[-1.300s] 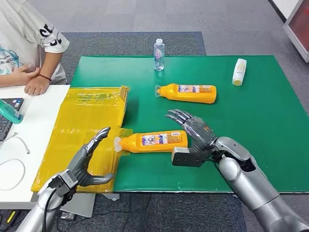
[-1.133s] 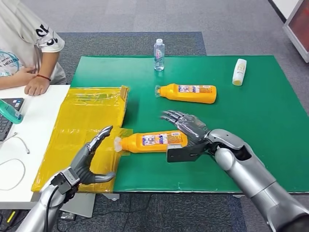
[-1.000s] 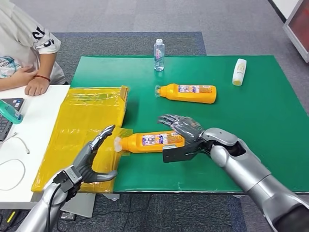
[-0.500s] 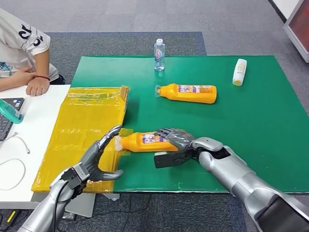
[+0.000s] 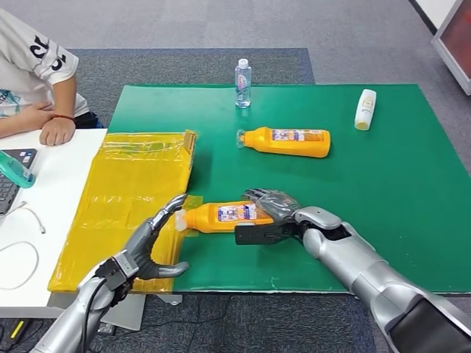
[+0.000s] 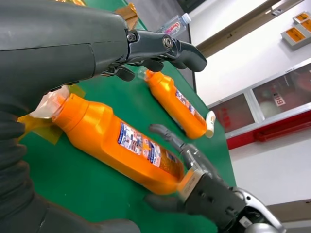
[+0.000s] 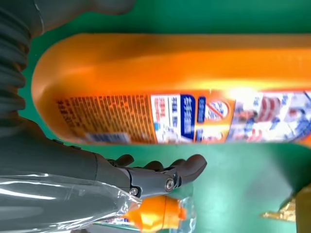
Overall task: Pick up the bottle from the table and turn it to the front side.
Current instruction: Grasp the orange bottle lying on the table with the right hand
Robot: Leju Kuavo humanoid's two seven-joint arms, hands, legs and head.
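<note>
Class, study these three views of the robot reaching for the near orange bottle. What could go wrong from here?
1. The right hand cups only the base end of the near orange bottle; lifted there, the neck end may sag or slip.
2. Its cap lies on loose yellow plastic sheet, which might drag.
3. The left hand, open near the cap, might knock it.

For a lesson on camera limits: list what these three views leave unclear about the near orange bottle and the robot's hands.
- Near orange bottle: base hidden by right hand, head view.
- Right hand's grip: unclear in head view.
- Label text: blurred, right wrist view.
- Left hand: contact with cap unclear, head view.
</note>
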